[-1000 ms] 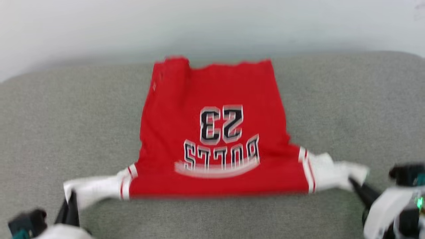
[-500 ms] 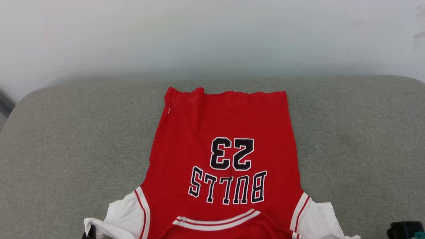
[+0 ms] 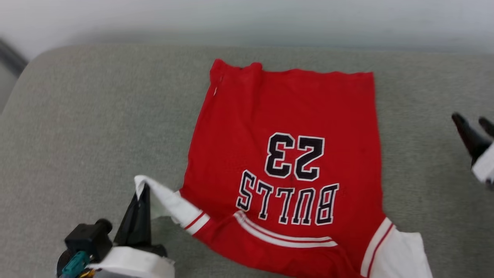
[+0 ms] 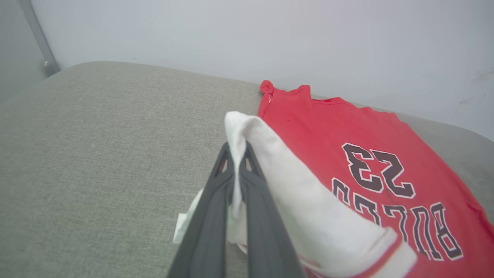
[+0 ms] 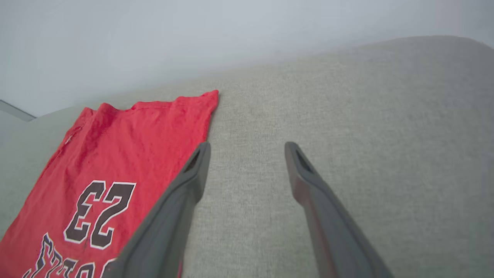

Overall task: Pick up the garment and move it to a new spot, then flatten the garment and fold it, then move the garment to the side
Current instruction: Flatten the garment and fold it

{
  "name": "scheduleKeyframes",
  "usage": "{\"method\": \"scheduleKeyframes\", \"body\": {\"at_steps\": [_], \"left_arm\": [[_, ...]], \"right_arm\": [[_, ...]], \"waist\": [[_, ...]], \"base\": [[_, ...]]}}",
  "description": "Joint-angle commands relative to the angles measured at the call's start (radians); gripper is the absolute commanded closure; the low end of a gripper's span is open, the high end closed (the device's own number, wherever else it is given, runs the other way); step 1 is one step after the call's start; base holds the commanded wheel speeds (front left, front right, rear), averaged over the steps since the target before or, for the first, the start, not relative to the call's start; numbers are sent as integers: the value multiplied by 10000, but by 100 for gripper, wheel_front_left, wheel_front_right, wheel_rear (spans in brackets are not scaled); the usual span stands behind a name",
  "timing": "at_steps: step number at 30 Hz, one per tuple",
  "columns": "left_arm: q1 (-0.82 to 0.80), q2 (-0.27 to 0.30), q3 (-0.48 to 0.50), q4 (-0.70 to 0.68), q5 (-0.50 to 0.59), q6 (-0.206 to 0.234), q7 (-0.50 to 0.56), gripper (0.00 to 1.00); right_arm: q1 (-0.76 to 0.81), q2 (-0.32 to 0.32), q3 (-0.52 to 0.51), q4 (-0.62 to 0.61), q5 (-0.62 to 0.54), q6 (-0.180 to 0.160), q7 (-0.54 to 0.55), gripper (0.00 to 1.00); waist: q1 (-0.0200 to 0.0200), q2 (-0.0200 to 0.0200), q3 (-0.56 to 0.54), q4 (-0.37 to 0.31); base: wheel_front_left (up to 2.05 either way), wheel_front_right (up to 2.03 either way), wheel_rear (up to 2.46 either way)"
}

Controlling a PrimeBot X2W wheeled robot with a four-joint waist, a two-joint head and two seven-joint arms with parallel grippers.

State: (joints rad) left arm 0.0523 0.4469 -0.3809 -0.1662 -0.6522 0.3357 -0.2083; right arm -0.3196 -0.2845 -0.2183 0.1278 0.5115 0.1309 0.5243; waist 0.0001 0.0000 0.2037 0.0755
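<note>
Head view: the garment (image 3: 285,127) lies spread on the cushion (image 3: 88,123), numerals up. The left gripper (image 3: 143,191) is clamped on its white sleeve (image 3: 170,200), holding it raised. The right gripper (image 3: 472,123) hangs beside the garment's right edge, jaws spread, empty.

The left gripper (image 3: 143,191) has two long, slim fingers (image 4: 210,216) of matt charcoal plastic. They taper to narrow tips, with small triangular cut-outs just below them. Behind the fingers sits a smooth white cuff (image 3: 131,262), and beside that a blocky black housing (image 3: 88,238) carrying a teal connector (image 3: 76,263). The right gripper (image 5: 249,148) bears the same dark grey fingers, each with a slot-like opening near its rounded tip, and in the head view they spring from a white shell (image 3: 485,166).
</note>
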Motion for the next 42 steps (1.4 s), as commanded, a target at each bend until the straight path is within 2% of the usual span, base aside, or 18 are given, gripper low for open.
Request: {"method": "scheduleKeyframes", "body": {"at_steps": [1, 7, 12, 20, 24, 25, 26, 27, 30, 35, 42], "left_arm": [[-470, -185, -150, -68, 188, -89, -105, 100], [-1388, -679, -561, -128, 596, -361, -289, 100], [-1957, -1069, -860, -75, 795, -632, -409, 100], [-2533, -1564, -1070, 281, 939, -1056, -509, 100], [-2687, -1680, -1009, 493, 975, -1235, -538, 100], [-2683, -1703, -990, 542, 990, -1277, -547, 100], [-2669, -1719, -971, 602, 1007, -1316, -554, 100], [-2668, -1745, -949, 652, 1017, -1349, -561, 100], [-2627, -1799, -863, 807, 1024, -1446, -569, 100], [-2453, -1779, -730, 1054, 980, -1555, -579, 100], [-1919, -1456, -374, 1616, 757, -1509, -581, 100]], "right_arm": [[-1158, -212, 235, 700, 27, -4, 507, 0], [-3997, -674, 598, 2553, -423, -4, 2542, 0], [-5529, -861, 718, 3467, -1110, -4, 4066, 0], [-6242, -776, 595, 4280, -1719, -5, 5177, 0], [-5914, -416, 388, 4988, -1842, -5, 5890, 0], [-5887, -334, 364, 5083, -1837, -5, 6021, 18], [-5852, -281, 359, 5128, -1848, -5, 6094, 73], [-5816, -254, 405, 5120, -1863, -5, 6150, 100], [-5862, -304, 517, 4880, -1787, -4, 6109, 100], [-6105, -832, 830, 4327, -1639, -5, 5676, 100], [-5666, -1642, 1733, 3459, -1288, -5, 5074, 100]], "waist": [[-1, 0, 947, 768], [-1, 0, 1971, 1546], [-1, 0, 2564, 2147], [-1, 0, 3180, 2565], [-1, 0, 3287, 2606], [-1, 0, 3295, 2611], [-1, 0, 3296, 2615], [-1, 0, 3284, 2618], [-1, 0, 3191, 2608], [-1, 0, 2820, 2505], [-1, 0, 1622, 1947]], "base": [[0, 0, 0], [0, 0, 0], [0, 0, 0], [0, 0, 0], [0, 0, 0], [0, 0, 0], [0, 0, 0], [0, 0, 0], [0, 0, 0], [0, 0, 0], [0, 0, 0]]}}
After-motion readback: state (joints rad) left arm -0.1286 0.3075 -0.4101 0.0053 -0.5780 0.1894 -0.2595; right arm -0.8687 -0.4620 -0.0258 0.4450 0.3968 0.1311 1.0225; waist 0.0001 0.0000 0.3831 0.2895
